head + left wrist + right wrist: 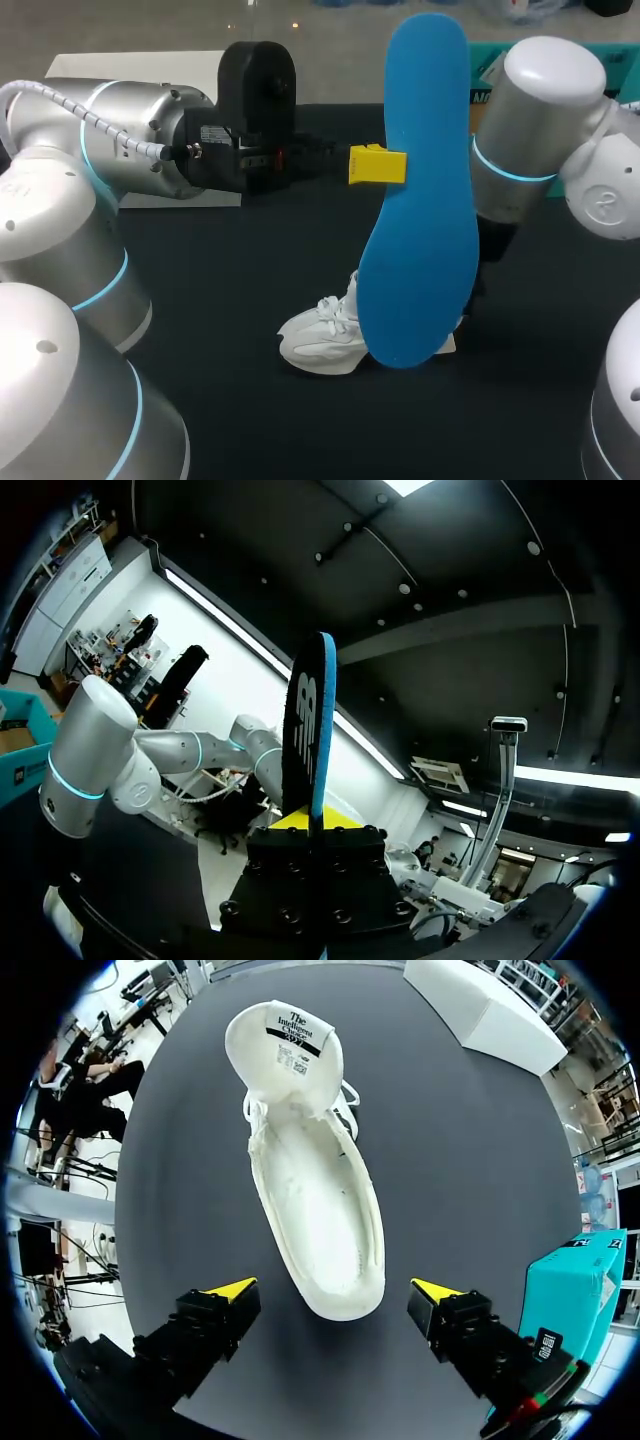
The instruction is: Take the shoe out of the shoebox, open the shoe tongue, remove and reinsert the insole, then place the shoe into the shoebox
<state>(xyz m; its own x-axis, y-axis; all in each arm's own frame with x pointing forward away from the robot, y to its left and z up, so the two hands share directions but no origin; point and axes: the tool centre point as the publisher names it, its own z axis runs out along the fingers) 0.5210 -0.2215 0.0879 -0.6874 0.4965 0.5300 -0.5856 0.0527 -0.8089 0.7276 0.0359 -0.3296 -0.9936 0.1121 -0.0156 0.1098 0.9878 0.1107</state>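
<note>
Looking down from the head view, I see my left pincer clenched on the blue insole, pinching it by its long edge. It holds the insole upright above the table, so the sole hangs free of everything. The white shoe lies on the dark surface below this pincer, partly behind the insole's lower end. My right arm comes in over the shoe. The insole hides that arm's fingers here, so from this angle I cannot tell how they stand.

In the left wrist view, the insole stands edge-on, rising straight ahead from between the tips of my left pincer, which press on its two flat faces. I judge that this grip keeps the floppy sole stiff and aimed for sliding back in.

In the right wrist view, my right pincer is released. Its yellow tips stand wide on either side of the shoe's heel and seem to touch nothing. The shoe lies under and ahead of it, toe pointing away. The tongue is folded forward, clear of the opening, and the footbed is bare. The teal shoebox sits just beside one finger, probably kept near for the final placing. I take this hover to be readiness to rise to the insole and take hold of it.
</note>
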